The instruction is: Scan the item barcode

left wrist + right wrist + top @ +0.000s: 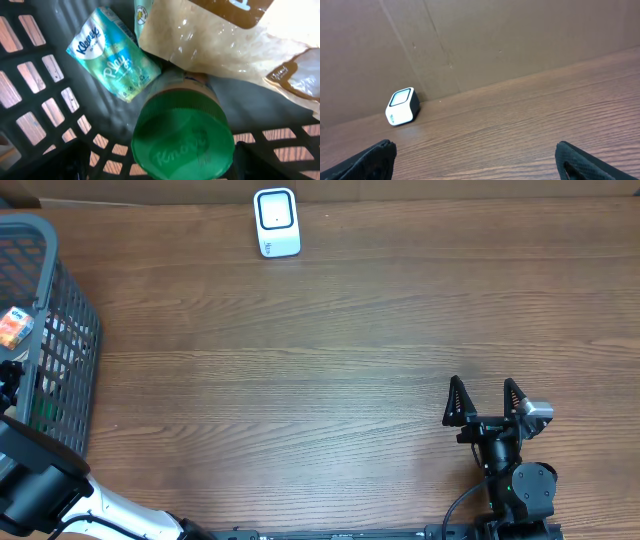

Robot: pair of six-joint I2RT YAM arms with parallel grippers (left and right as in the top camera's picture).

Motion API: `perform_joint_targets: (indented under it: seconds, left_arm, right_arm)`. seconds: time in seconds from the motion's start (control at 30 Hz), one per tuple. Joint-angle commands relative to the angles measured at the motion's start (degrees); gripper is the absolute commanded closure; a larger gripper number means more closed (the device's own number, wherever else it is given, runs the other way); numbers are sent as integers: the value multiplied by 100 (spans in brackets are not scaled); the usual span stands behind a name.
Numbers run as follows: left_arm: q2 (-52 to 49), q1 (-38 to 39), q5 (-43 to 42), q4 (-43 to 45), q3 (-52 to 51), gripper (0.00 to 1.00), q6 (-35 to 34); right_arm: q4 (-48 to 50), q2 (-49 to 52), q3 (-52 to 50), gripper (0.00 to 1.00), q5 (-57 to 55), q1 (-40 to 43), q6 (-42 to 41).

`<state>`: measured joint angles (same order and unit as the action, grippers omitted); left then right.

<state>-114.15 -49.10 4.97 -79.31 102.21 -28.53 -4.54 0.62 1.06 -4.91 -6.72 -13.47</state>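
Now, basket (pixel 60 310) w/ green-lid jar (pixel 182 140), tissue pk (pixel 112 55), brown pouch (pixel 215 35), poss. more beneath, L gripper (pixel 167 165) released, R gripper (pixel 483 395) released

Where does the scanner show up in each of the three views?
Overhead: scanner at top, left of centre, at the far edge of the table.
Left wrist: not in it; the basket fills the view.
Right wrist: scanner at left, against the back wall.
Shared landmark: the wooden table.
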Motion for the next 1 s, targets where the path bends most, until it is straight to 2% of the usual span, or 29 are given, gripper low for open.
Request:
perform_joint_targets:
  seconds: [0.0, 0.27, 0.97]
  left_arm:
    - [-96, 61, 98, 142, -223, 4, 83]
    - [-96, 79, 101, 704, -892, 5, 136]
    - [-83, 92, -483, 761, -721, 13, 435]
  right_arm:
    - [24, -46, -61, 0, -13, 37, 4]
    - [24, -46, -61, 0, -13, 37, 4]
    - [24, -46, -61, 0, -13, 37, 4]
